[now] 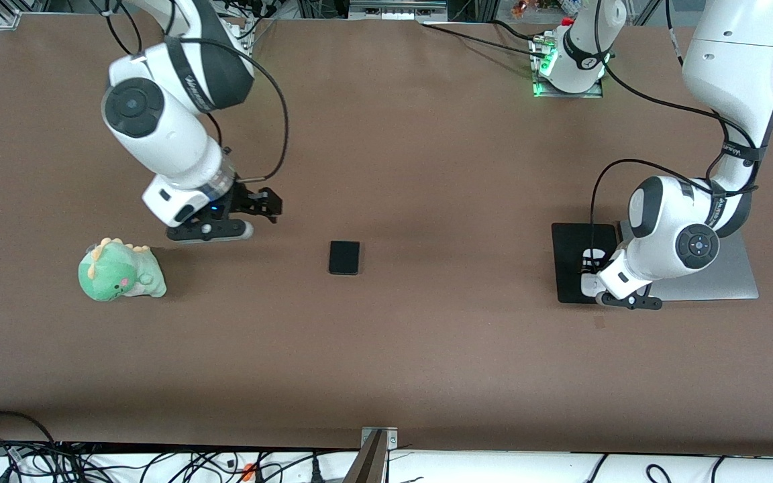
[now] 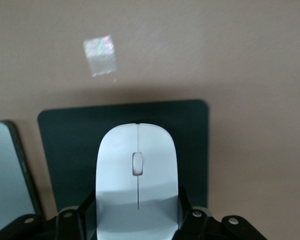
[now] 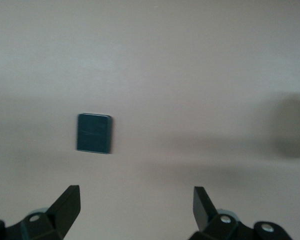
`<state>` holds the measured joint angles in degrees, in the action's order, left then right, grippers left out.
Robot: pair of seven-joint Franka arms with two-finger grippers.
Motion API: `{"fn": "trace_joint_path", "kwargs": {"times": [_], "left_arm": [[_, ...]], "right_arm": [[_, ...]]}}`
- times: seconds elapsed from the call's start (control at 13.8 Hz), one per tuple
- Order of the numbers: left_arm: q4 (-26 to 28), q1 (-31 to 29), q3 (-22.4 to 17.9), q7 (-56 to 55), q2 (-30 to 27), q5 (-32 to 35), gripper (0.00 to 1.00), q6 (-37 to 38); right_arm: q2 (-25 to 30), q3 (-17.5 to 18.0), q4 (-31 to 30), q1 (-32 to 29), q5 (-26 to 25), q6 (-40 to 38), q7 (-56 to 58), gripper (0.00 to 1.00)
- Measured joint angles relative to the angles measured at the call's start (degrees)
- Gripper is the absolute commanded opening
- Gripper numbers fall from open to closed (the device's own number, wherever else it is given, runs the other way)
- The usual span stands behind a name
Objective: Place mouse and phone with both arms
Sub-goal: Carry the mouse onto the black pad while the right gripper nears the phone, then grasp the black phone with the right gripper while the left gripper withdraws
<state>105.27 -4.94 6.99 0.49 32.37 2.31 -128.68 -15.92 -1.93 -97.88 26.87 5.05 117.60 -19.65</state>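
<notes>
The white mouse (image 2: pixel 137 170) has a thin grey line down its middle, and my left gripper (image 2: pixel 136 202) is shut on its sides. It is held low over the black mouse pad (image 1: pixel 571 248) at the left arm's end of the table. From the front only a bit of the mouse (image 1: pixel 588 284) shows under the left wrist. The small black phone (image 1: pixel 344 257) lies flat on the brown table near its middle. My right gripper (image 1: pixel 262 204) hangs open and empty over the table between the phone (image 3: pixel 94 132) and a green toy.
A green dinosaur plush (image 1: pixel 120 270) sits toward the right arm's end. A silver-grey flat slab (image 1: pixel 729 275) lies beside the mouse pad (image 2: pixel 70 145), partly under the left arm. Cables run along the table's edge nearest the front camera.
</notes>
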Motion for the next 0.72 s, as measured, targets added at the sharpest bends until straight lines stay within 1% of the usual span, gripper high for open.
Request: {"fn": "trace_joint_path", "kwargs": {"times": [0.14,0.22,0.36,0.51,0.58,0.65,0.72], "left_arm": [[0.32,-0.77,-0.13,0.12,0.38,0.51,0.32,-0.09],[0.35,-1.08,-0.13,0.12,0.71,0.8,0.38,-0.21],[0.38,-1.35,-0.15,0.12,1.48,0.99,0.4,-0.96],[0.39,-1.35,-0.12,0.11,2.28,0.99,0.46,-1.85],[0.38,-1.35,-0.11,0.11,2.51,0.99,0.61,-2.03],[0.38,-1.35,-0.11,0.11,2.58,0.99,0.95,-2.2],[0.32,-1.35,-0.1,0.11,2.59,0.99,1.0,-2.28]], "right_arm": [[-2.92,0.0,-0.24,1.28,1.21,4.07,-0.65,1.0],[-4.41,0.01,-0.33,1.87,1.28,5.83,-1.55,1.0],[-7.38,0.02,-0.46,3.23,1.35,9.51,-3.94,1.0],[-10.76,0.03,-0.58,4.61,1.36,13.79,-7.25,1.0],[-12.67,0.04,-0.61,5.34,1.36,16.11,-8.88,1.0],[-14.37,0.04,-0.59,6.01,1.36,18.23,-10.07,1.0],[-15.9,0.05,-0.58,6.68,1.36,20.19,-11.14,1.0]]}}
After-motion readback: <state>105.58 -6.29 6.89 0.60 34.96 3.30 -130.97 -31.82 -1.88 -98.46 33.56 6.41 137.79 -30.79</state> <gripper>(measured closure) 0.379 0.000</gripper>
